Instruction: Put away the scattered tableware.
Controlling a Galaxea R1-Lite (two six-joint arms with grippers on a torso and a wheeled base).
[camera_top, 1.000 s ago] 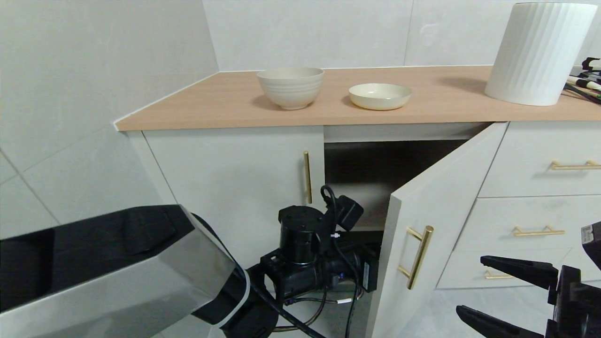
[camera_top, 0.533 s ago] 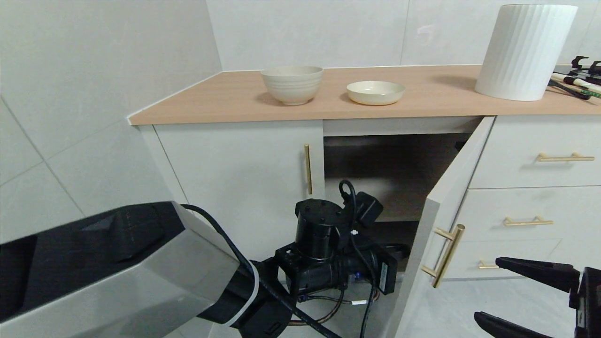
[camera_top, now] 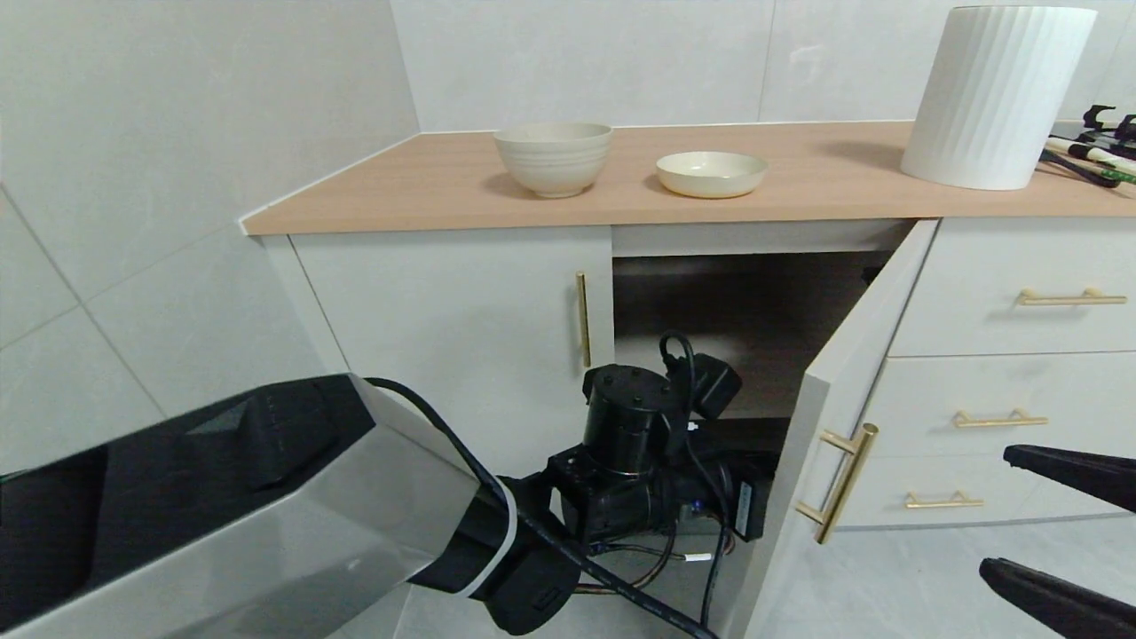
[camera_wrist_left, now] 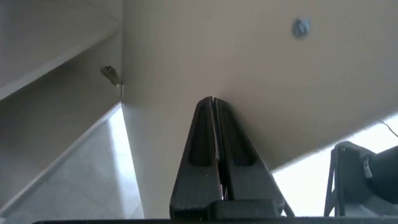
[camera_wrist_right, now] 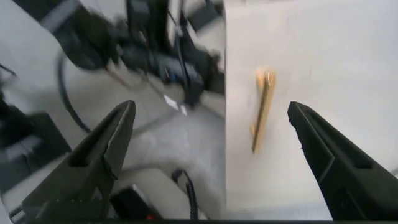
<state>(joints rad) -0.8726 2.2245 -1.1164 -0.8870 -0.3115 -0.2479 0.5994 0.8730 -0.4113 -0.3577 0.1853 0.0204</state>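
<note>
We see two pieces of tableware waiting on the table. A round bowl sits toward the front edge, and a small flat dish sits near it on its right, not touching it. A tall white tub stands near the back right corner.

Under the table, the cupboard door is open. Our left gripper is low down by the open cupboard. Its fingers are pressed together with nothing between them, and the tips are right by a flat cupboard panel. We cannot tell if they touch it. Our right gripper hangs low beside the door with its fingers spread wide. The gold door handle lies right in front of it.

We think things could go wrong here. Both arms are low, so lifting them could bump the front edge of the table. A knock could swing the door shut. The bowl looks round, so it could slip and break. Reaching for the bowl could also push the dish.
</note>
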